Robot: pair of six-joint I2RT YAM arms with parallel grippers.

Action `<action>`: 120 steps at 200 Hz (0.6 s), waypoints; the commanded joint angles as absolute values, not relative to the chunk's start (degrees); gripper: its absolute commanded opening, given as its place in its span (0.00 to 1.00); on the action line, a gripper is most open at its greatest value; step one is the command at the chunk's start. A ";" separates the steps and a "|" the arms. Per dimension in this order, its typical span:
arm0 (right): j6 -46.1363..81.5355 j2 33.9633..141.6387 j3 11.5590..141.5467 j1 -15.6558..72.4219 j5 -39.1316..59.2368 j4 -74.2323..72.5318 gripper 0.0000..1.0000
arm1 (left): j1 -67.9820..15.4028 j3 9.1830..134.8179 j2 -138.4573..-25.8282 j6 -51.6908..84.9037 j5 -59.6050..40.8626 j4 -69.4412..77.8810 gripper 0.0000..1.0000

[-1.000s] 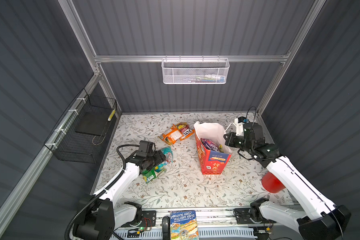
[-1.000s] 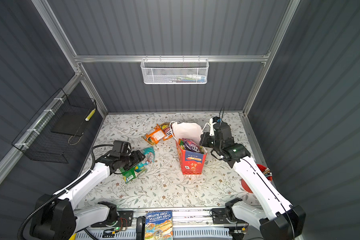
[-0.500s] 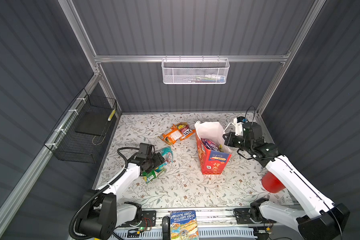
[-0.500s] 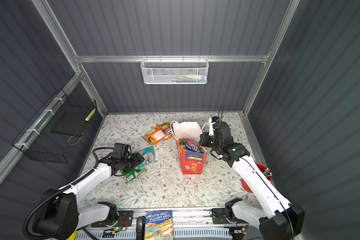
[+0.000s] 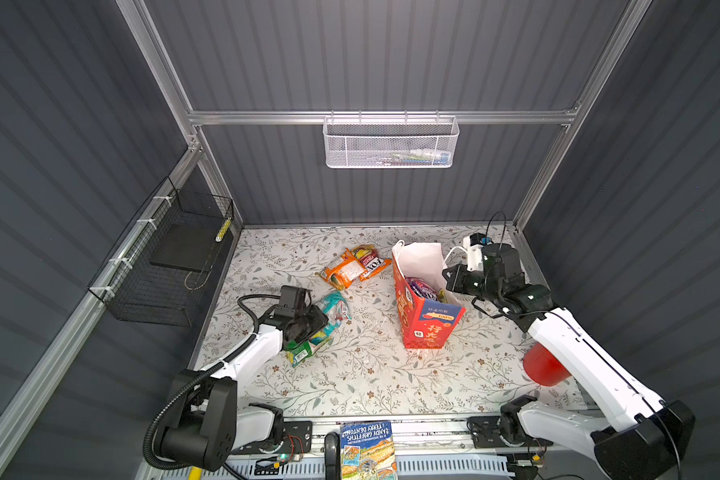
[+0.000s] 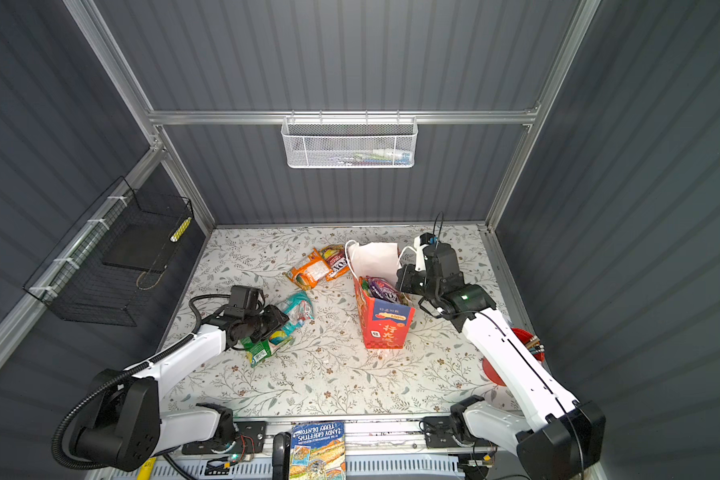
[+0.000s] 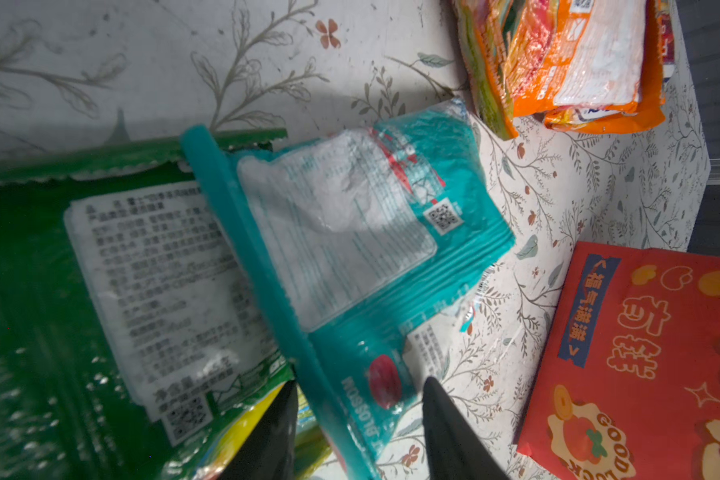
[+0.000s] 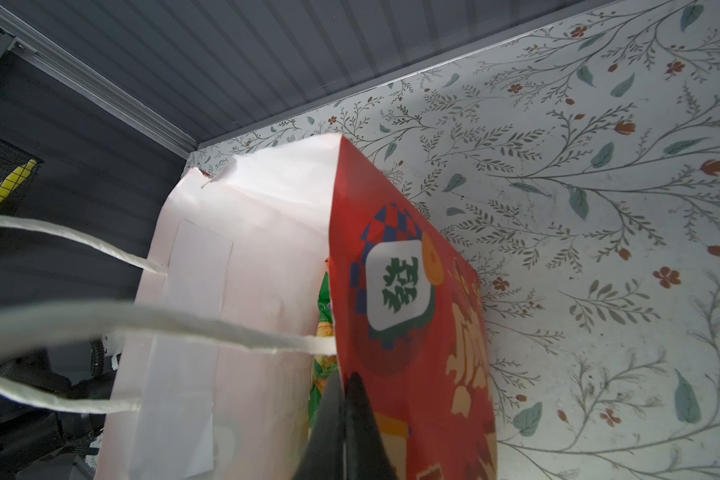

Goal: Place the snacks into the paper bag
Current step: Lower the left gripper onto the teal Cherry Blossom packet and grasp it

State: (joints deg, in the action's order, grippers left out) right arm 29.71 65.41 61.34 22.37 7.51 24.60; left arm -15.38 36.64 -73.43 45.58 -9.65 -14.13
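left gripper (image 7: 360,384) jaws apart, right gripper (image 8: 345,382) pinched closed.

On the red paper bag (image 7: 641,353): "GOOD LUCK", "福气满满" on a blue banner, "100%" on the blue side panel in both top views, and a green "發" tile in the right wrist view. On the teal packet (image 7: 350,232): "BLOSSOM". Far on the worktop, the red packet (image 5: 374,262) reads "FOX"; the book (image 5: 366,440) at the near edge reads "ANDY GRIFFITHS", "TERRY DENTON".

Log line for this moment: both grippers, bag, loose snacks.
left gripper: open, astride teal packet | right gripper: shut on paper bag wall | in bag: purple packet | on table: green packet, orange packets
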 commanded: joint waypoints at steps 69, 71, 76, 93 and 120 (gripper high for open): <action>28.76 64.42 60.46 22.40 9.32 23.99 0.00 | -15.12 34.10 -77.72 48.38 -10.16 -8.40 0.30; 28.74 64.42 60.42 22.41 9.34 23.99 0.00 | -15.12 34.10 -77.63 48.42 -10.30 -8.25 0.28; 28.74 64.42 60.47 22.41 9.43 23.99 0.00 | -15.12 34.20 -77.46 48.43 -10.43 -8.26 0.25; 28.67 64.38 60.70 22.41 9.86 24.17 0.00 | -15.07 34.97 -76.38 48.19 -11.20 -8.24 0.11; 28.48 61.85 60.23 22.41 9.32 23.85 0.00 | -15.12 37.61 -73.34 46.61 -12.65 -11.47 0.00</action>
